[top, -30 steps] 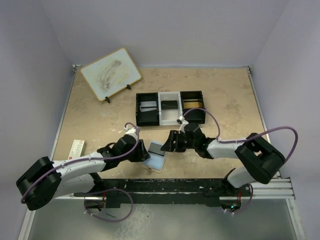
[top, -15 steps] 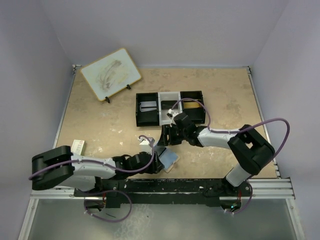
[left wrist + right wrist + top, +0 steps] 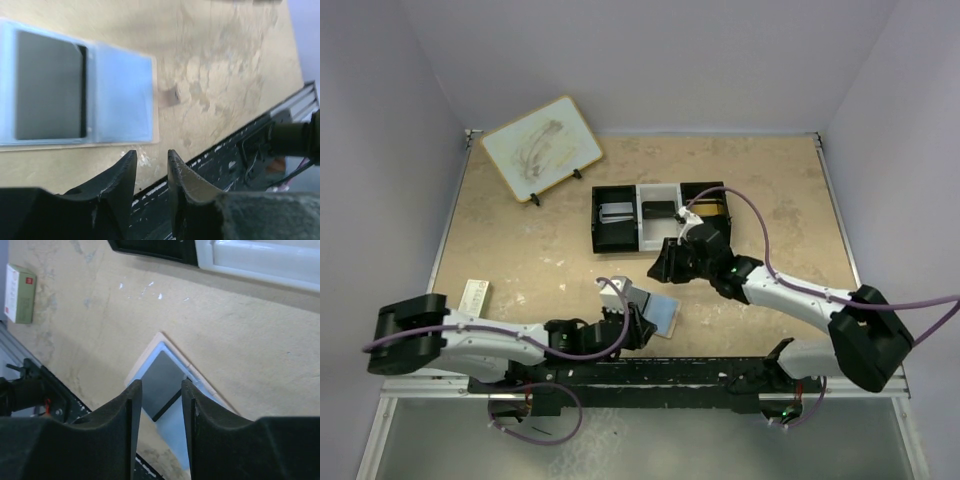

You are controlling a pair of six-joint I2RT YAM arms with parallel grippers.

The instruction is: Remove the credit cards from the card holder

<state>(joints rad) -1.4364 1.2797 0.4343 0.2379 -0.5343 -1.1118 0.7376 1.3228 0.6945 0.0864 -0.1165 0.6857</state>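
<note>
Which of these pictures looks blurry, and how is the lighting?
Left wrist view: the card holder and its dark card look smeared. Right wrist view: the holder's edges are crisp. Top view: even light, with only faint shadows on the table.

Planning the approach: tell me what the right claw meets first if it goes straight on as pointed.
Probably the dark grey card in the open card holder, centred ahead of the right claw in its wrist view; distance unclear.
</note>
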